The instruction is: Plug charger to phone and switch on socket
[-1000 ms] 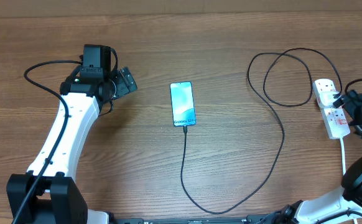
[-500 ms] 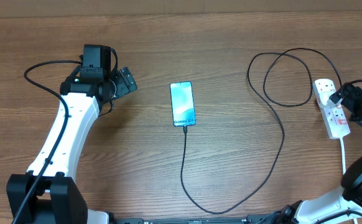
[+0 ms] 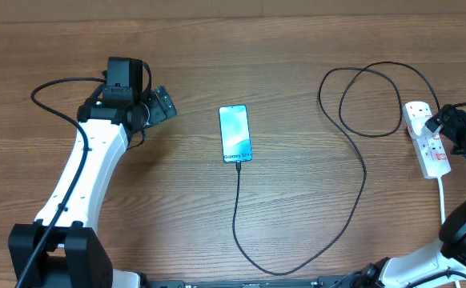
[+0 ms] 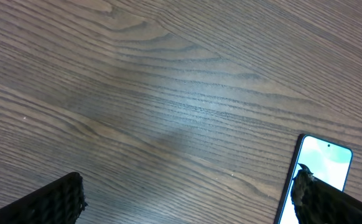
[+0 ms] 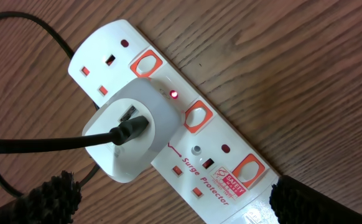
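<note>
The phone [image 3: 235, 133] lies flat mid-table, its cyan screen up, and its top corner shows in the left wrist view as phone [image 4: 323, 163]. The charger cable [image 3: 353, 180] runs from the phone's near end, its tip touching that edge, sweeps right and loops up to a white adapter [image 5: 129, 127] seated in the socket [image 5: 196, 130]. A small red light glows beside the adapter. My right gripper [image 3: 461, 134] hovers open over the socket [image 3: 427, 140], holding nothing. Left of the phone, my left gripper [image 3: 162, 104] is open above bare wood.
The socket's white cord [image 3: 443, 200] runs toward the table's near edge on the right. My left arm [image 3: 85, 172] stretches from the near left corner. The table's far edge [image 3: 233, 20] runs along the top.
My right gripper has shifted slightly toward the table's far edge over the socket. The left arm, phone and charger have not moved.
</note>
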